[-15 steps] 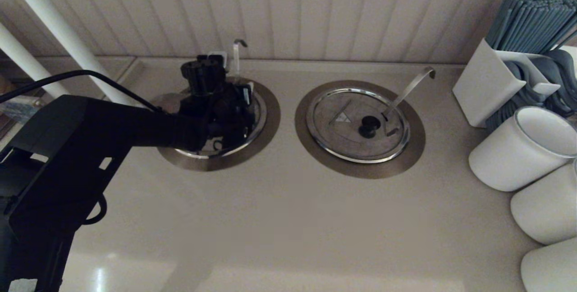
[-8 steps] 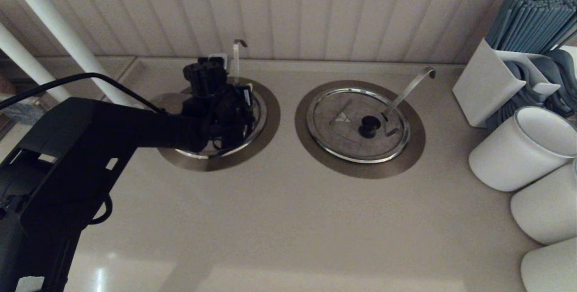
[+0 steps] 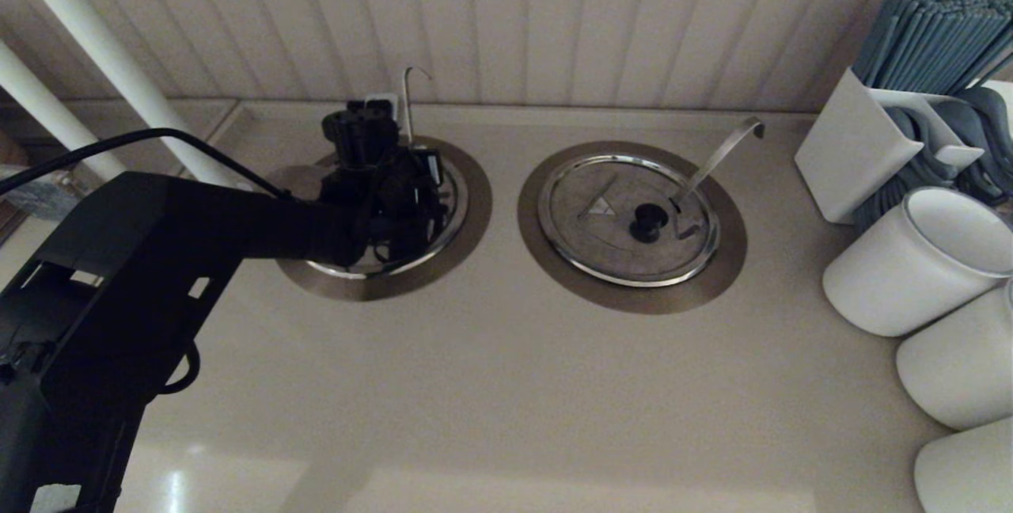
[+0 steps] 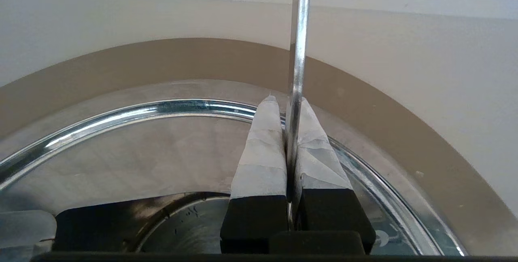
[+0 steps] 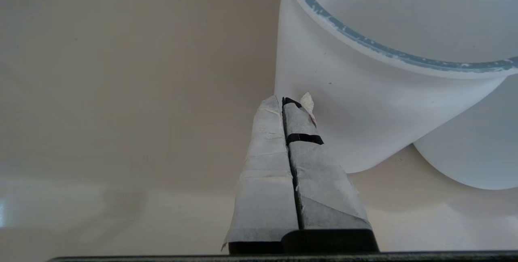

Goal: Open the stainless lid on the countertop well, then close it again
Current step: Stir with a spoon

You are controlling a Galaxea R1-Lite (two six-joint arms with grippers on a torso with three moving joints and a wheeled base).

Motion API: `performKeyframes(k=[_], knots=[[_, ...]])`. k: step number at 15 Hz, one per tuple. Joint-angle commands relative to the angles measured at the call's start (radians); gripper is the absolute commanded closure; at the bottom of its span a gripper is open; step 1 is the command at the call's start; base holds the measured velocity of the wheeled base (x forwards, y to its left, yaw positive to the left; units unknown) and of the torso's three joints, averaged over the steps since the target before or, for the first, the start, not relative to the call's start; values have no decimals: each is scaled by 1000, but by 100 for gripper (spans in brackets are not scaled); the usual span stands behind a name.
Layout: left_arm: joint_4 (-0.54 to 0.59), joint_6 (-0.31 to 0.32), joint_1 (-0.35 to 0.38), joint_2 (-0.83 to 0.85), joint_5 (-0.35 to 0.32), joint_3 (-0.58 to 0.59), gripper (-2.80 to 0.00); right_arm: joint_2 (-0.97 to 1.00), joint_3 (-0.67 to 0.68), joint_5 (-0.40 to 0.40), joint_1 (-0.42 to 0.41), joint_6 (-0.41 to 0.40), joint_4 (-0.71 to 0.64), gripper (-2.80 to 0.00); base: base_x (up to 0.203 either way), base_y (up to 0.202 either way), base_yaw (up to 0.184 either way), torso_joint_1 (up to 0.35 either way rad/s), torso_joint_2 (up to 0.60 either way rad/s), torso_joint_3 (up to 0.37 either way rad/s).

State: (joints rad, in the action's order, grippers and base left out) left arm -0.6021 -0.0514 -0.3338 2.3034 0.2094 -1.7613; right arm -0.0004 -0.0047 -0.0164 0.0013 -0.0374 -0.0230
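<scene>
Head view shows the pale worktop (image 3: 491, 386) running back to a ribbed wall (image 3: 514, 14), with the black left arm (image 3: 158, 260) reaching in from the left side over the countertop well (image 3: 467, 228), the left one of two bronze-ringed wells set side by side. To the right, well apart from the arm, sits the twin well (image 3: 728, 260), covered by its closed lid (image 3: 609, 236) with a black knob (image 3: 647, 222) and a slanting ladle handle (image 3: 716, 155). At the far right stand white cups (image 3: 910, 267) and a white holder of grey-blue sticks (image 3: 926, 46). The stainless lid (image 3: 451, 204) lies down flat in the left well, mostly hidden under the wrist. The left gripper (image 4: 288, 104) hovers low over that lid's far edge, just inside the shiny rim (image 4: 121, 112), and its taped jaws are pinching the upright ladle handle (image 4: 298, 51), which rises between them toward the wall and ends in a small hook. In the right wrist view, the right gripper (image 5: 289, 102) hangs parked above bare worktop near a white cup (image 5: 364, 92), jaws pressed together on nothing.
</scene>
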Motion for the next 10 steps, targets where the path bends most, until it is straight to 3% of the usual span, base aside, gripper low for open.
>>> performKeyframes(k=[1,7,10], knots=[[-5,-2,-1,-13,2,5,0,0,0,0,0,-1,0,0,0,0,0,0,0,0],[-1,-59,-2,-225,2,159,0,0,0,0,0,-1,0,0,0,0,0,0,0,0],[4,-59,-2,-366,-3,318,0,0,0,0,0,-1,0,0,0,0,0,0,0,0]])
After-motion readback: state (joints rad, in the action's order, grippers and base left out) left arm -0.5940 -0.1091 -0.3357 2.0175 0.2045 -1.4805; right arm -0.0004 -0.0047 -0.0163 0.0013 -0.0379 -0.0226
